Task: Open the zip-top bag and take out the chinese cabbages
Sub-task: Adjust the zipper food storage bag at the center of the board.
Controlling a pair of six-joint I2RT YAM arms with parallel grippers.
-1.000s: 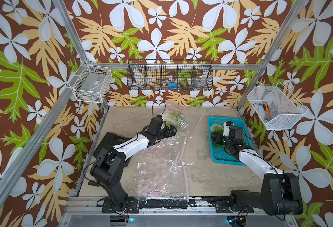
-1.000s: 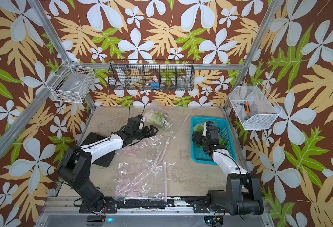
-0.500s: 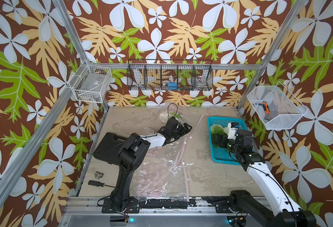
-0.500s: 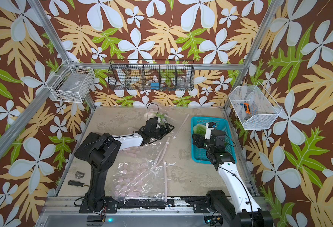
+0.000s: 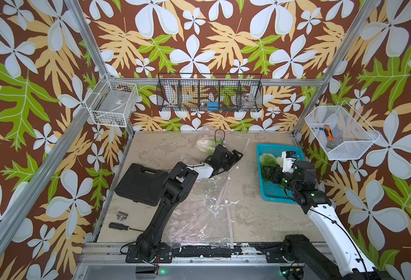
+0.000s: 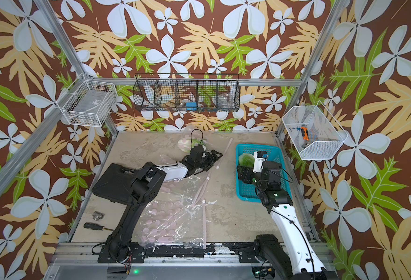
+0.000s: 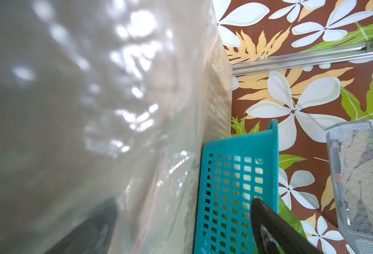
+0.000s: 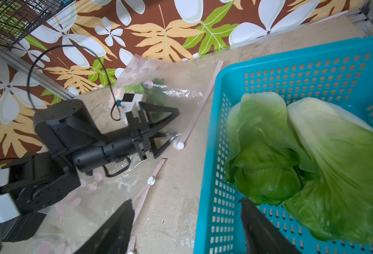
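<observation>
The zip-top bag (image 5: pixel 209 141) (image 8: pixel 159 72), clear with pink dots, lies at the back of the table and holds one of the chinese cabbages (image 5: pixel 205 146) (image 6: pixel 187 143). My left gripper (image 5: pixel 238 158) (image 6: pixel 217 160) (image 8: pixel 176 124) (image 7: pixel 181 231) is open at the bag's right edge. One of its fingers (image 7: pixel 93 228) shows blurred behind the plastic film, the other in front of the blue basket (image 7: pixel 231 176). Two chinese cabbages (image 8: pixel 262 154) (image 8: pixel 346 176) (image 5: pixel 270 158) lie in the blue basket (image 5: pixel 277 194) (image 8: pixel 291 66). My right gripper (image 5: pixel 268 174) (image 6: pixel 242 174) (image 8: pixel 185 220) is open and empty, above the basket's left side.
More clear dotted plastic (image 5: pixel 194 218) with pink zip strips (image 5: pixel 228 218) spreads to the front edge. A black case (image 5: pixel 141 184), a metal fitting (image 5: pixel 121 214) and a screwdriver (image 5: pixel 122 226) lie on the left. Wire baskets (image 5: pixel 209 93) hang on the walls.
My left gripper has moved right, from over the bagged cabbage to the bag's right edge. The right arm has risen while its gripper stays over the basket.
</observation>
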